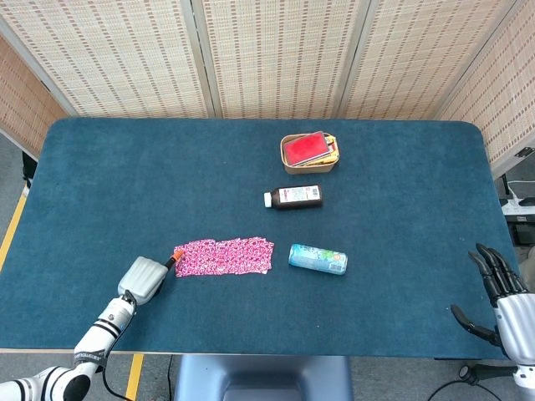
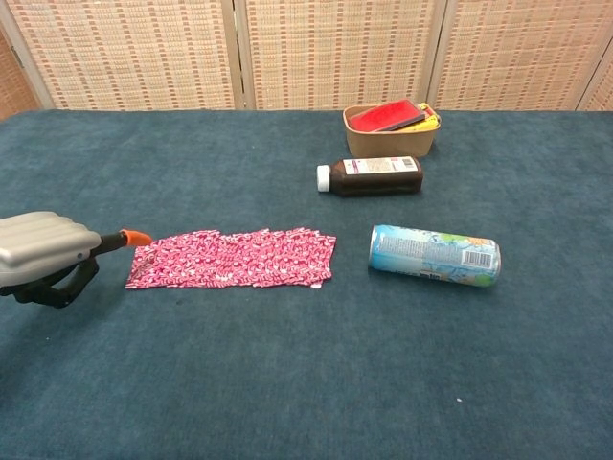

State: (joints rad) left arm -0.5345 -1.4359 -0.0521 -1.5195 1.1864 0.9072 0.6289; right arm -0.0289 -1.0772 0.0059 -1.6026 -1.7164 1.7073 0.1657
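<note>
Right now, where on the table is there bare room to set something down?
Bare cloth lies left of the brown bottle and the basket, from the pink cloth to the back edge, and right of the can. It is crowded from basket to can, and where the left robot hand meets the pink cloth.

dark blue felt-topped table (image 1: 401,167), woven rattan screen panels (image 1: 276,54) behind, grey floor

left hand (image 1: 144,279) fingertip at pink cloth (image 1: 223,256) | can (image 1: 318,259) beside | right hand (image 1: 501,297) apart, fingers spread
</note>
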